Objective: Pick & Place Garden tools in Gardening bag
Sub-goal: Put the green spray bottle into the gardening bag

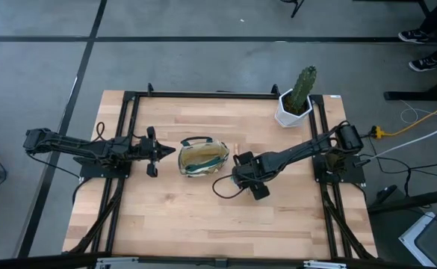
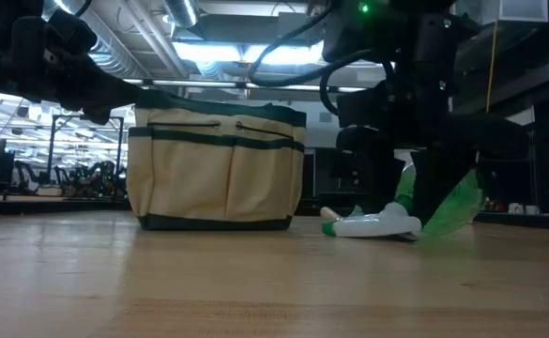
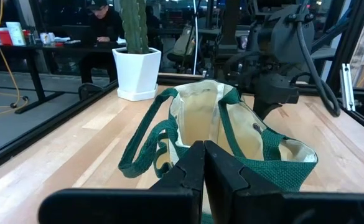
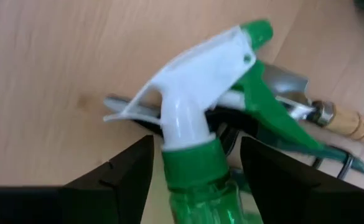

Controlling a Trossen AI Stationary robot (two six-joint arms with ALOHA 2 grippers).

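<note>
The beige gardening bag (image 1: pixel 203 158) with dark green trim stands upright on its base mid-table, mouth up; it also shows in the low view (image 2: pixel 218 164). My left gripper (image 1: pixel 172 152) is shut at the bag's left rim. The garden tools lie on the table right of the bag: a green spray bottle with a white trigger head (image 4: pixel 194 93), and under it a fork with a pale wooden handle (image 4: pixel 350 121) and green-and-metal pieces (image 4: pixel 281 124). My right gripper (image 4: pixel 197 168) points down, open, one finger on either side of the bottle's neck with a gap on each side. My left gripper comes level from the table's left and is shut at the bag's green-trimmed near rim (image 3: pixel 250 167), between the two handles. The fingers (image 3: pixel 188 171) themselves hide the place of contact. The bag stands on the table with its mouth open.
A cactus in a white faceted pot (image 1: pixel 296 101) stands at the table's far right corner. The black frame rails (image 1: pixel 203 95) run along the table's edges. Bare wood lies toward the near edge (image 1: pixel 203 224). A person sits in the room beyond the table (image 3: pixel 101 25).
</note>
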